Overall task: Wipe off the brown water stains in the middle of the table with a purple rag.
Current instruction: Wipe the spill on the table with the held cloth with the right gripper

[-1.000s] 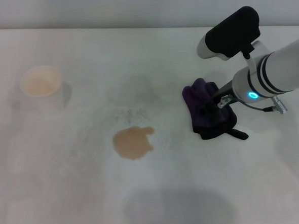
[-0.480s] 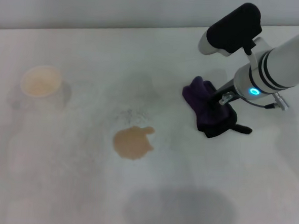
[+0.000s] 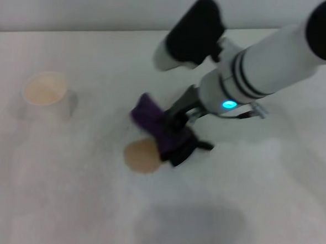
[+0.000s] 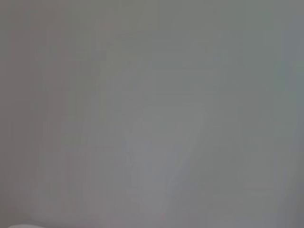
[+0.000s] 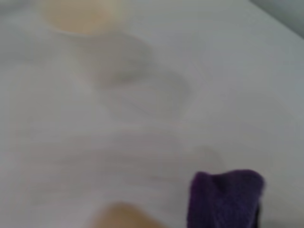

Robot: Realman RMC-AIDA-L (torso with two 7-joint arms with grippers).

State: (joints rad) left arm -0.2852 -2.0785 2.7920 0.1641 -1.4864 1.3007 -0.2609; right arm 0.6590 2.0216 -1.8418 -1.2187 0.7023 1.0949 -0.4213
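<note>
While gripping the purple rag point(image 3: 161, 132) in the right gripper point(image 3: 176, 128), just reaching the brown water stains point(image 3: 141, 156) directly below on the table point(image 3: 64, 193). Wiping barely begun; blotch mostly intact. Left gripper unseen.

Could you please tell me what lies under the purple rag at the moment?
The purple rag, in the right claw, overlaps the right edge of the brown water stains. How much stain it covers is hidden.
</note>
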